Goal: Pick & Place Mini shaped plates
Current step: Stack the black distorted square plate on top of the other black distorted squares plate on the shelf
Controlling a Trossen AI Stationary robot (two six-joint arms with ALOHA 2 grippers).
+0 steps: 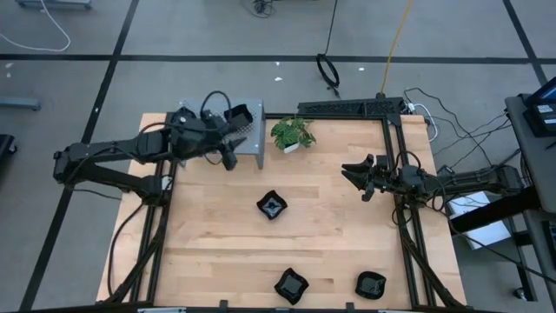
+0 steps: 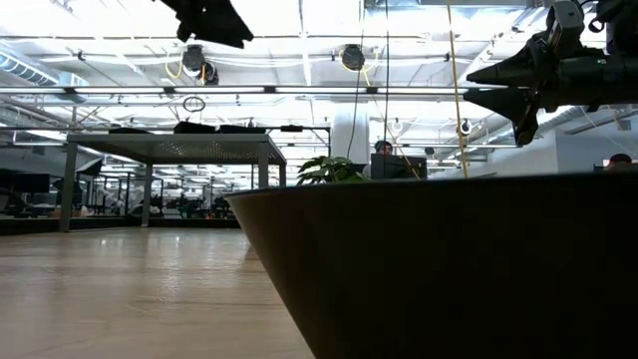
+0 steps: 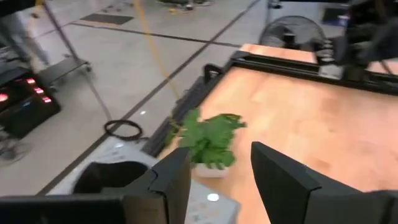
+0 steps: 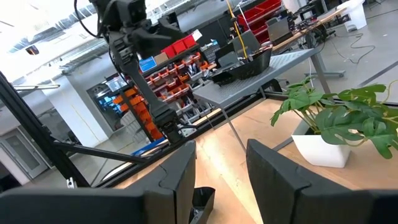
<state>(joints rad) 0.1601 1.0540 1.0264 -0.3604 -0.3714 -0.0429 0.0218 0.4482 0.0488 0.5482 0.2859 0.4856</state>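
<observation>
Three black mini shaped plates lie flat on the wooden table: one in the middle [image 1: 272, 206] and two by the near edge [image 1: 292, 285] [image 1: 371, 284]. In the low view one plate [image 2: 449, 269] fills the foreground. Three more dark plates rest on the raised grey stand [image 1: 252, 135] at the far left. My left gripper [image 1: 233, 139] hangs open above that stand, pointing toward the potted plant [image 3: 208, 140], with nothing between its fingers. My right gripper [image 1: 354, 171] waits open at the table's right side, raised and pointing left.
The small green plant in a white pot [image 1: 293, 133] stands beside the stand at the far edge. A black frame rail [image 1: 347, 108] runs along the far right and down the right side. Bare wood lies between the plates.
</observation>
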